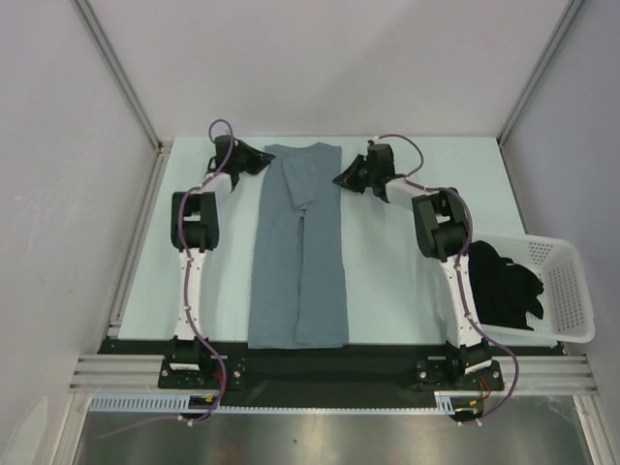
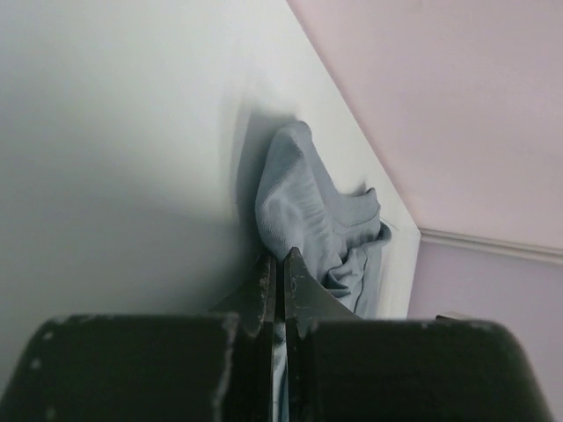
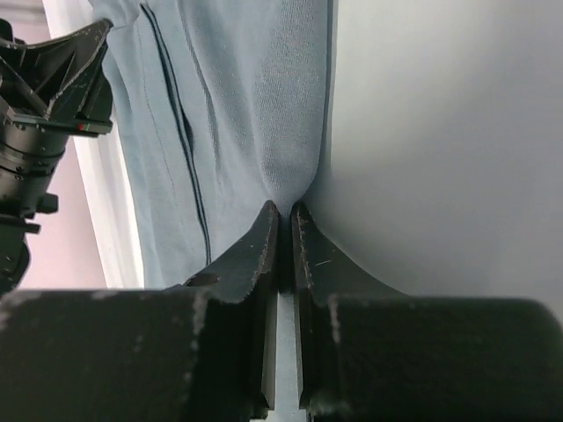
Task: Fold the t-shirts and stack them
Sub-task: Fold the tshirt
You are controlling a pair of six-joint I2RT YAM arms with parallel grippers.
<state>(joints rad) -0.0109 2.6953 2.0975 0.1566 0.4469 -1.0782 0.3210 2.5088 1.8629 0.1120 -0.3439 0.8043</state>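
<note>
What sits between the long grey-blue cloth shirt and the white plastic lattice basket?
The right arm, over bare table, in the top view.

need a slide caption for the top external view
Left gripper and right gripper shut on the far end of the lengthwise-folded grey-blue t-shirt; black t-shirt lies in the basket.

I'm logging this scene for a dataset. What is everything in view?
grey-blue shirt: one, slate grey-blue, folded into a long strip down the table's middle
black shirt: one, black, crumpled in the basket
basket: one, white lattice, at the table's right edge
table: one, pale
left end effector: one, black, shut on the grey-blue shirt's far left corner
right end effector: one, black, shut on its right edge near the far end
</note>
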